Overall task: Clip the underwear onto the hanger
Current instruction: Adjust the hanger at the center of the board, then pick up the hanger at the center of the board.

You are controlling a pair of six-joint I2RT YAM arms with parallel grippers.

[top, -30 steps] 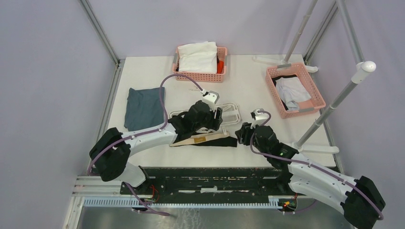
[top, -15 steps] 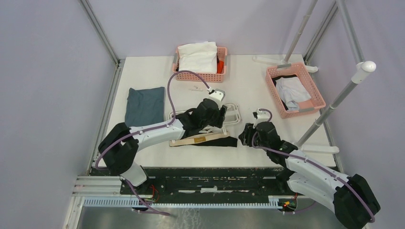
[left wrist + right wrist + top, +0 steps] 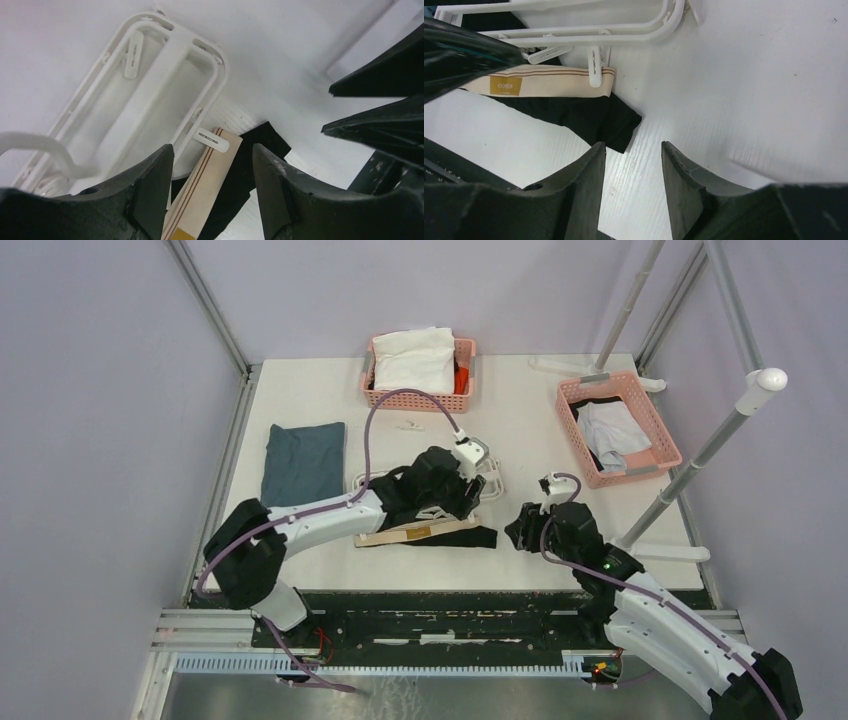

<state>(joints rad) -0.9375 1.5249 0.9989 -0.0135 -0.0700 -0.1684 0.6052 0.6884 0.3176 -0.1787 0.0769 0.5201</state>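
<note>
Black underwear (image 3: pixel 589 117) with a beige waistband lies flat on the table (image 3: pixel 520 420) at the near rail of the white hanger (image 3: pixel 155 85). The left gripper (image 3: pixel 212 155) is above the hanger, the right gripper (image 3: pixel 631 150) right of the underwear. Both are released and empty.

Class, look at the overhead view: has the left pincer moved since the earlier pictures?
Yes. The left pincer has shifted right along the hanger, further from the folded blue-grey cloth.

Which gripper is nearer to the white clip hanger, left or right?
Left. The left gripper hovers over the hanger at its right end; the right gripper is further right, beside the black leg end of the underwear.
</note>
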